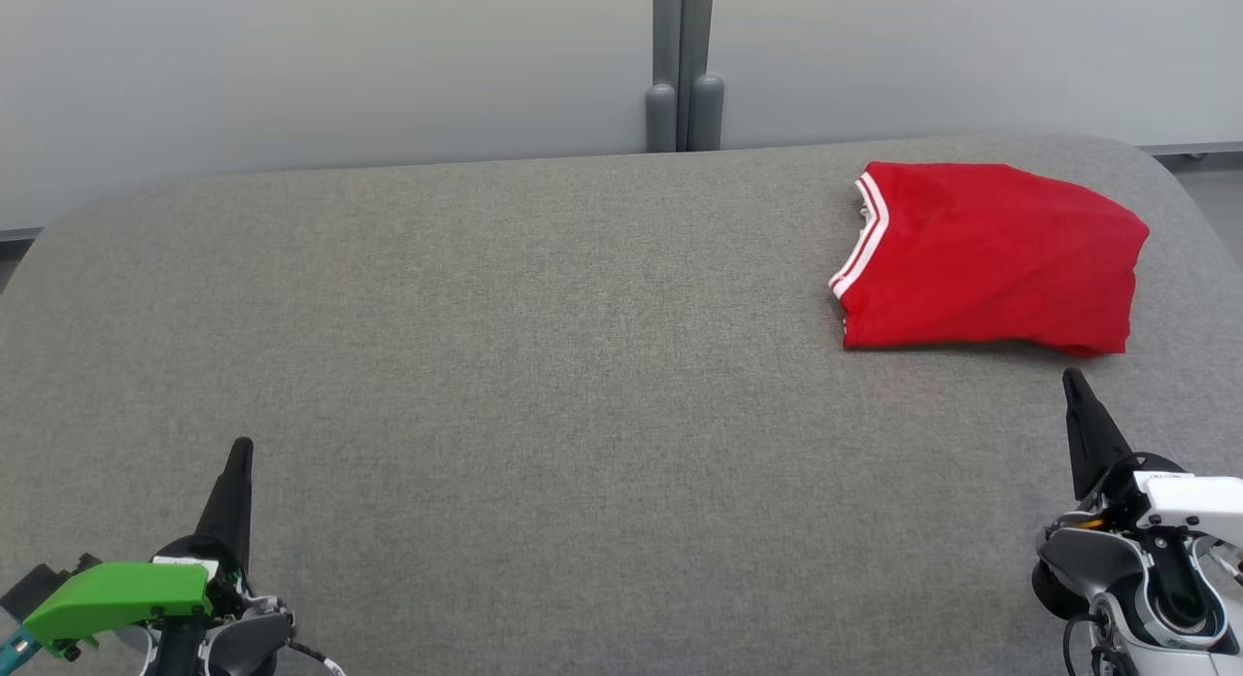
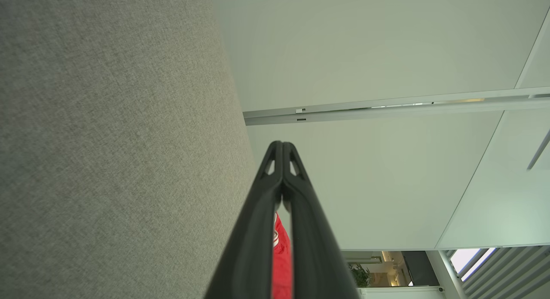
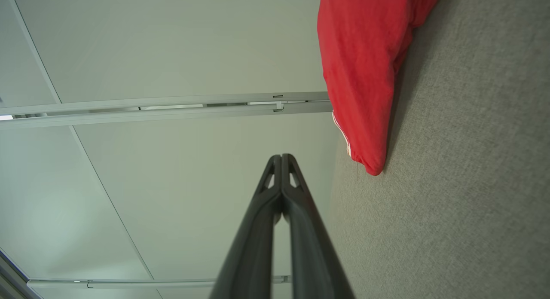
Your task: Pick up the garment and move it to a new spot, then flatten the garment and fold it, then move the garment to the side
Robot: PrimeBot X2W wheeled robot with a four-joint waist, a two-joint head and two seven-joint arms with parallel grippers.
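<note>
The folded red fabric garment with white-striped neck trim (image 1: 991,258) is laid at 2 o'clock on the grey cloth-covered table (image 1: 544,346), touched by nothing. Near it, at its 5 o'clock, the right gripper (image 1: 1071,377) is held with jaws pressed together, empty. The left gripper (image 1: 241,448), at the table's 7 o'clock, is likewise pinched on nothing. The neck trim is seen clearly from the head, whereas the garment's bulging folded edge is shown from the right wrist.

My left gripper (image 1: 241,451) has long, tapered black fingers, and a bright green cover (image 1: 117,593) sits behind it. Behind my matching right gripper (image 1: 1072,380) are a white housing (image 1: 1190,506) and a grey joint (image 1: 1078,557).
</note>
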